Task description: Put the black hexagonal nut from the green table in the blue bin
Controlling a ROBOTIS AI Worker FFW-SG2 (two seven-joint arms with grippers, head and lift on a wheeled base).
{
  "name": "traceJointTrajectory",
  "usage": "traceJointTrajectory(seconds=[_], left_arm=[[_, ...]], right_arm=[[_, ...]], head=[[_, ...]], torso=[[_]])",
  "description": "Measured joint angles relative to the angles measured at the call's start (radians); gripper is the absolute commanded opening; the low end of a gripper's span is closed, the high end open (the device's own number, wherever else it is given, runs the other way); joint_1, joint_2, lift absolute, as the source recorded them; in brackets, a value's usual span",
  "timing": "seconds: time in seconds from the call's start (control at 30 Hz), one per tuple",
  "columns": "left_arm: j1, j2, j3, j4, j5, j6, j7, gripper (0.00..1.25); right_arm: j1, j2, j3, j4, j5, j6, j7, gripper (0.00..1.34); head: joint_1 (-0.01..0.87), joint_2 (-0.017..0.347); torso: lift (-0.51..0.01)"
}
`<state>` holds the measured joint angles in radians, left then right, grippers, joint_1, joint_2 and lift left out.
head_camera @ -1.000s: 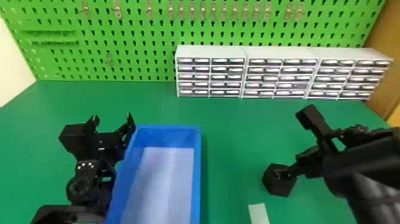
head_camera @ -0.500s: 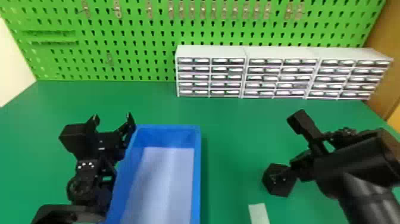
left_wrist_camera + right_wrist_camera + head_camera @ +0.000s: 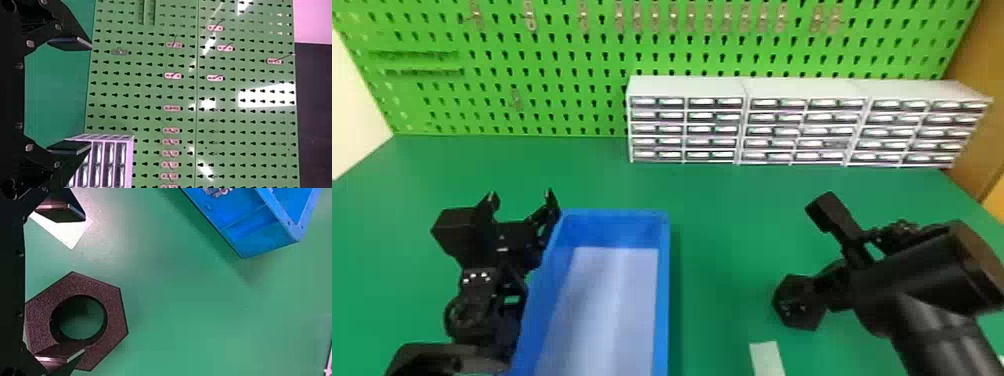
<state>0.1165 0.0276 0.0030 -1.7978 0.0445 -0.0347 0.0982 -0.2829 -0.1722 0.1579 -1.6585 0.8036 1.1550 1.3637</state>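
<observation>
On the green table (image 3: 722, 225), the black hexagonal nut (image 3: 794, 305) lies flat, right of the blue bin (image 3: 617, 214). My right gripper (image 3: 837, 287) is close against the nut's right side in the head view. In the right wrist view that gripper (image 3: 76, 284) is open; one finger overlaps the ring of the nut (image 3: 114, 313) beside its hole, while the other is off the nut, near a white strip. My left gripper (image 3: 522, 194) is parked at the bin's left edge; in the left wrist view, this gripper (image 3: 90, 95) stands open and empty.
White drawer cabinets (image 3: 742, 120) line the back right, before a green pegboard (image 3: 532, 65). A pale strip (image 3: 767, 357) lies between bin and right arm. The bin's corner (image 3: 270, 239) also shows in the right wrist view, with small metal parts inside.
My right gripper has moved left in the head view, closer to the nut, and its arm has turned somewhat. The left arm, bin and nut look unmoved.
</observation>
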Motion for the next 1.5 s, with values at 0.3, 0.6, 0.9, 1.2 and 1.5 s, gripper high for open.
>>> traceJointTrajectory(seconds=[0.3, 0.6, 0.9, 1.2, 1.5], left_arm=[[0.000, 0.000, 0.000, 0.000, 0.000, -0.001, 0.000, 0.88], [-0.002, 0.000, 0.002, 0.000, 0.000, -0.003, 0.000, 0.88], [-0.003, 0.000, 0.002, 0.000, 0.000, -0.006, 0.000, 0.88], [-0.005, 0.000, 0.003, 0.001, 0.000, -0.008, 0.000, 0.88], [-0.008, 0.000, 0.001, 0.004, 0.000, -0.010, 0.000, 0.88]], right_arm=[[-0.008, 0.005, 0.017, 0.021, -0.001, -0.002, 0.000, 1.21], [-0.018, 0.018, 0.028, 0.049, -0.003, -0.016, 0.000, 1.21], [-0.030, 0.024, 0.035, 0.091, -0.004, -0.029, 0.000, 1.21], [-0.038, 0.025, 0.036, 0.140, -0.009, -0.042, 0.000, 1.21], [-0.047, 0.028, 0.034, 0.199, -0.012, -0.057, 0.000, 1.21]], head=[[0.657, 0.057], [0.657, 0.057], [0.657, 0.057], [0.657, 0.057], [0.657, 0.057]], torso=[[-0.095], [-0.095], [-0.095], [-0.095], [-0.095]])
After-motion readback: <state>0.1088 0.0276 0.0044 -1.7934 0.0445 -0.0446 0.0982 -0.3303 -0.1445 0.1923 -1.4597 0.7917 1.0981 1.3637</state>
